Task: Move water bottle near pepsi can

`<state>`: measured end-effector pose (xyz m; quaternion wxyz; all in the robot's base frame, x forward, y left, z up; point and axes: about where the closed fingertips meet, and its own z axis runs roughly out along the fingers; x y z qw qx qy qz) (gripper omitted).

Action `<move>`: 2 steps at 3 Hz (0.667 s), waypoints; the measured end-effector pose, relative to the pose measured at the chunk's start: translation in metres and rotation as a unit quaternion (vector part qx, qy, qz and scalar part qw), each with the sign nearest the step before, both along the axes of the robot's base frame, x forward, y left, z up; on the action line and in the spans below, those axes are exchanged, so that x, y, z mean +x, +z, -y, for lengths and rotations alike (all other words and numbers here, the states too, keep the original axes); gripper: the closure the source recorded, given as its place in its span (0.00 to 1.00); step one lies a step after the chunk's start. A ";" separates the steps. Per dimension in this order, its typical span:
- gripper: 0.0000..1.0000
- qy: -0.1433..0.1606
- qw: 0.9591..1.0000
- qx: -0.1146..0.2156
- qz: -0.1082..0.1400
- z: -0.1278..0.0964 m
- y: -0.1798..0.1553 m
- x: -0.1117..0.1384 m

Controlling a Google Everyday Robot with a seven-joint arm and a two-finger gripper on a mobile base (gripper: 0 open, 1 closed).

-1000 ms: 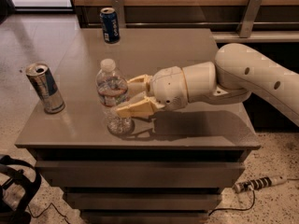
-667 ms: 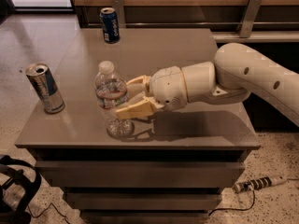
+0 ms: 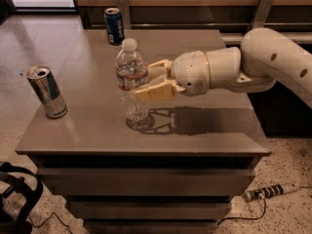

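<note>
**Gripper clamped on the water bottle at mid-bench**

The gripper [image 3: 144, 81] reaches in from the bench's right side, and its two tan fingers [image 3: 157, 89] are closed around the water bottle [image 3: 131, 72]. One finger lies across the bottle's near side and the other sits behind it, both at about label height. The gap between them is only as wide as the bottle. The bottle stands upright near the middle of the bench [image 3: 204, 48], a little left of centre. Its base is at or just above the surface over its own shadow, and I cannot tell whether it touches. The white arm [image 3: 273, 57] stretches away past the right edge.

Count:
- One water bottle, held in the gripper.
- Two cans. The pepsi can [image 3: 114, 26] stands upright at the far edge towards the far-left corner, well apart from the bottle. A silver-and-blue can [image 3: 47, 91] stands upright by the left edge, nearer the front-left corner.
- One power strip [image 3: 270, 191], lying on the floor beyond the front-right corner.
</note>
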<state>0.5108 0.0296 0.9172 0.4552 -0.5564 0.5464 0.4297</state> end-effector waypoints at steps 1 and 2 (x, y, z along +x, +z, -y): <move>1.00 -0.062 0.998 0.014 -0.004 0.033 0.024 0.038; 1.00 -0.113 0.994 0.006 -0.002 0.053 0.041 0.077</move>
